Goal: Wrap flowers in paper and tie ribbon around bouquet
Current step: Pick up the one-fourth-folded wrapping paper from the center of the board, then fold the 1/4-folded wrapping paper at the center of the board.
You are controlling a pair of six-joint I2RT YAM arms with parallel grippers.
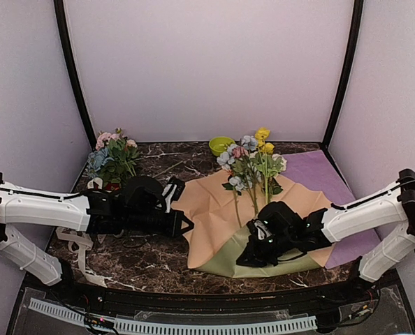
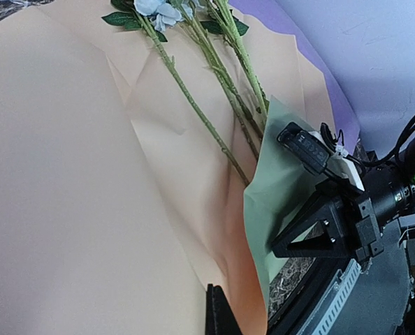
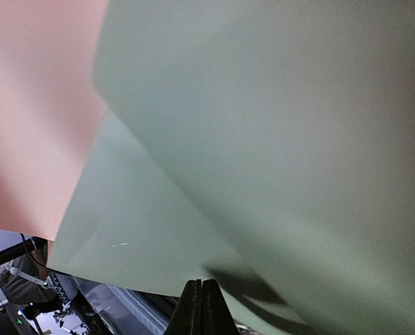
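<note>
The flowers (image 1: 253,167) lie with their stems (image 2: 200,112) on the peach sheet of the paper (image 1: 211,209). The sage-green sheet (image 1: 225,262) lies under it and shows at the near edge. My left gripper (image 1: 185,225) is shut on the peach sheet's left edge, which rises in a fold (image 2: 68,174) and fills the left wrist view. My right gripper (image 1: 253,255) is shut on the sage sheet's near edge (image 3: 263,139), which is lifted in front of it. The ribbon (image 1: 80,246) trails over the table at the left, under my left arm.
A loose leafy cluster of pink and blue blooms (image 1: 113,157) sits at the back left. A small green bowl (image 1: 221,145) stands behind the flowers. A purple sheet (image 1: 330,181) lies flat at the right under the paper. The table's front rail (image 1: 193,324) runs along the near edge.
</note>
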